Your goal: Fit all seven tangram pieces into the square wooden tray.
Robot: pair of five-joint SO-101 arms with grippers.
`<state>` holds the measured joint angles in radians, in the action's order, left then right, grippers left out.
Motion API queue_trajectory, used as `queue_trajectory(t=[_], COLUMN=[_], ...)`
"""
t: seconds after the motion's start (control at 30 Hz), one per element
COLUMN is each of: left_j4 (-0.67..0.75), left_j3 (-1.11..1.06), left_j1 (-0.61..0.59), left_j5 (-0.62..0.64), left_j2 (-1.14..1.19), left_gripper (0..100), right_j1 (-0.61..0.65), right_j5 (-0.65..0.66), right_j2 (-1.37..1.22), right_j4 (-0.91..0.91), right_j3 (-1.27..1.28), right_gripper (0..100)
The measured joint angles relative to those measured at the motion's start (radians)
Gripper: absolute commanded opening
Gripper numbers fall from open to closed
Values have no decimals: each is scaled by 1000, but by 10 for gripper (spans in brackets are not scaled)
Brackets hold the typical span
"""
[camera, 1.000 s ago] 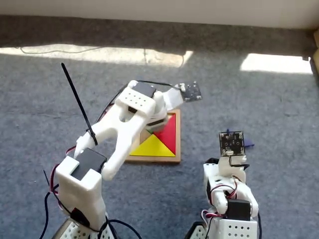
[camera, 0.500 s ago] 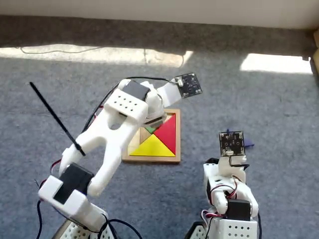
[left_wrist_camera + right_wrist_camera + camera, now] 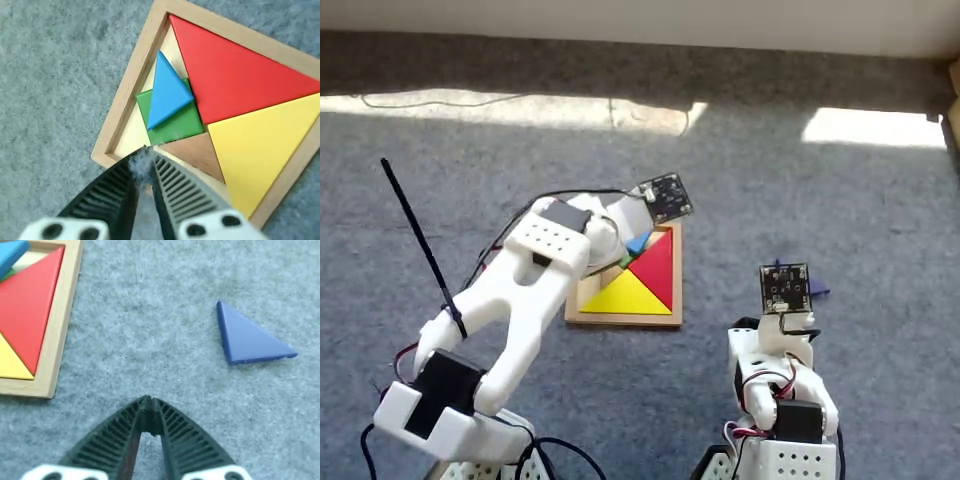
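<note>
Square wooden tray [image 3: 129, 75] lies on grey carpet [image 3: 150, 315], and in it we see a large red triangle [image 3: 235, 75], a large yellow triangle [image 3: 260, 150], a brown triangle [image 3: 197, 152] and a green square [image 3: 179, 126] with a light-blue triangle [image 3: 167, 90] askew on top. A dark-blue triangle [image 3: 245, 337] lies on the carpet outside. We find the left gripper [image 3: 144, 152], over the tray's edge, and the right gripper [image 3: 148, 404] both clenched, empty.

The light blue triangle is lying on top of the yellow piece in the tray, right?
No. The light blue triangle lies on top of the green square in the tray, as the left wrist view shows.
</note>
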<state>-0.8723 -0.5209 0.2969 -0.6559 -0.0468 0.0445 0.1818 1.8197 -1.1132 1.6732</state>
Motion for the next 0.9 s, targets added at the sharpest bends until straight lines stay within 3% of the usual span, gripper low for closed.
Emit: queue_trajectory(t=[0.27,0.53,0.9], left_j4=[190,466,505], left_j3=[-138,-218,-203], left_j1=[21,23,34], left_j5=[87,169,169], left_j2=[0,61,114], left_gripper=[10,10,7], right_j1=[0,0,0], right_j5=[0,0,0], right_j2=[0,0,0], right_j4=[0,0,0], right_j3=[0,0,0], right_gripper=[10,10,10])
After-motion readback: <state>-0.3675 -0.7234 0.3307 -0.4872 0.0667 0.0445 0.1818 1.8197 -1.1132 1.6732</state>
